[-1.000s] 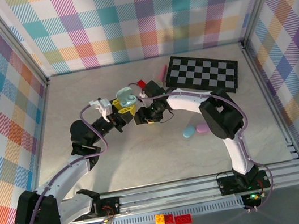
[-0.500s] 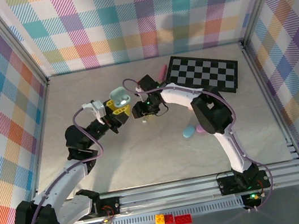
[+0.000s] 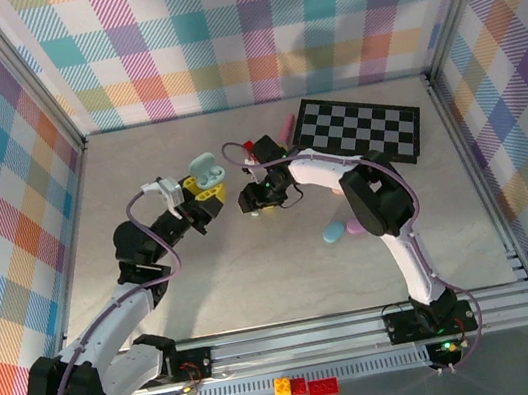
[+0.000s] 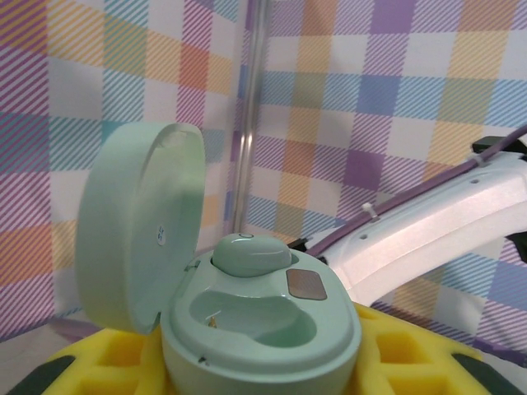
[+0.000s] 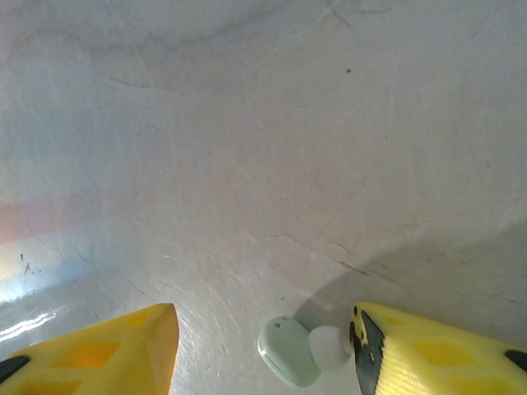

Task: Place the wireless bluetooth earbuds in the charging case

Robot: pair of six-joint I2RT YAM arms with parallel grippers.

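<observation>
Between right fingers [image 5: 90,354] lies 1 earbud [image 5: 290,350]; left fingers [image 4: 403,362] hold case [image 4: 262,333].

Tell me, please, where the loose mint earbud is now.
In the right wrist view, the earbud lies on the table between the right hand's yellow fingers, close beside the one on the image's right.

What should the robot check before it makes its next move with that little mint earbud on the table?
1. Charging case lid open: ok.
2. Case clamped in left gripper: ok.
3. One slot free beside the seated bud: ok.
4. Loose earbud between the right gripper's open fingers: ok.
5. Earbud gripped: not ok, lies on table.
6. Bud's orientation matches slot: cannot tell.
</observation>
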